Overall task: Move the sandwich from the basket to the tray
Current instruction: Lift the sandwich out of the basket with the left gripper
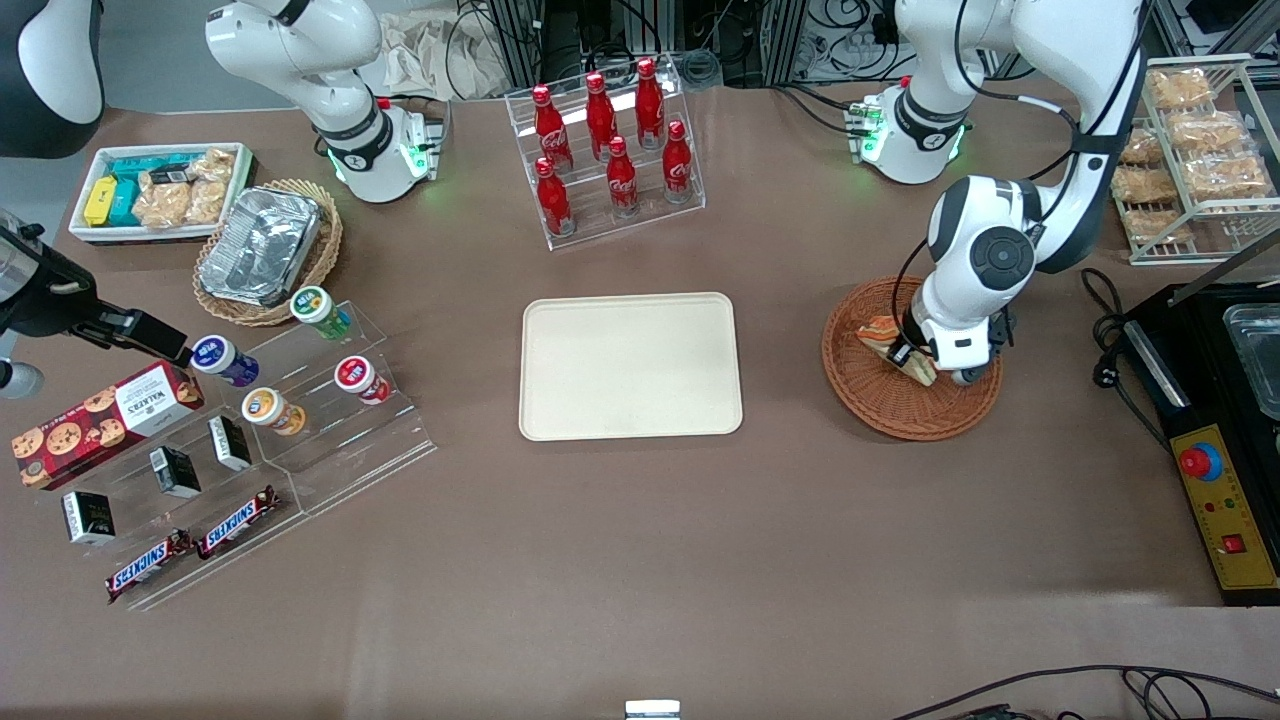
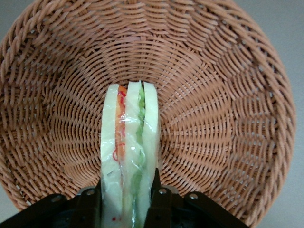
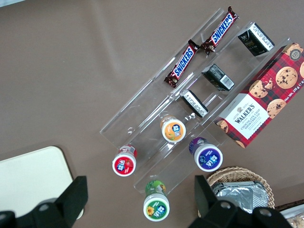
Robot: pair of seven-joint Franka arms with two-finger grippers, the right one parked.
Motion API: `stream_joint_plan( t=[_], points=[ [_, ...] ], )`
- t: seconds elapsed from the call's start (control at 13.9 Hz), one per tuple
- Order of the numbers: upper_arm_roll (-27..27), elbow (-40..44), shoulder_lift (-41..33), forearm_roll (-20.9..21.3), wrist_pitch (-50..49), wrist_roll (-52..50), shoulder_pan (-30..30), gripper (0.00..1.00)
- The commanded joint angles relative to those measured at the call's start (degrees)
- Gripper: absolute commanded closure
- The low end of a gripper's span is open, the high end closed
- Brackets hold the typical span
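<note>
The left arm's two-finger gripper (image 2: 126, 204) pinches the pale triangular sandwich wedge (image 2: 129, 147) inside the round reddish-brown wicker basket (image 2: 228, 109), apparently by one end, so it could slip before reaching the empty cream rectangular tray (image 1: 630, 366).

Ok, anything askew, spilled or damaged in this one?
Nothing stands out. The gripper is down in the basket, its fingers closed on the sandwich, which looks intact. The tray lies flat and bare, and the bottles stand upright in their rack.
</note>
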Motion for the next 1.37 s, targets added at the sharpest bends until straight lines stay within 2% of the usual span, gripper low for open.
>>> stream_joint_plan(
  t=[0.0,0.14,0.29,0.5,0.65,0.94,1.29],
  points=[
    [-0.11,-0.28,-6.50,0.40,-6.00,0.57,-0.64,1.00],
    [-2.91,2.70,-10.55,0.40,-15.84,3.47,-0.46,1.00],
    [-3.27,6.74,-13.28,0.40,-23.77,5.06,-0.55,1.00],
    [-5.11,10.97,-15.84,0.05,-29.86,9.45,-0.55,1.00],
    [-7.40,11.94,-17.68,-0.04,-30.30,9.63,-0.46,1.00],
    [-12.40,16.25,-17.34,-3.20,-29.61,13.32,-0.55,1.00],
    [-21.27,15.19,-13.66,-2.41,-19.60,19.82,-0.64,1.00]
  ],
)
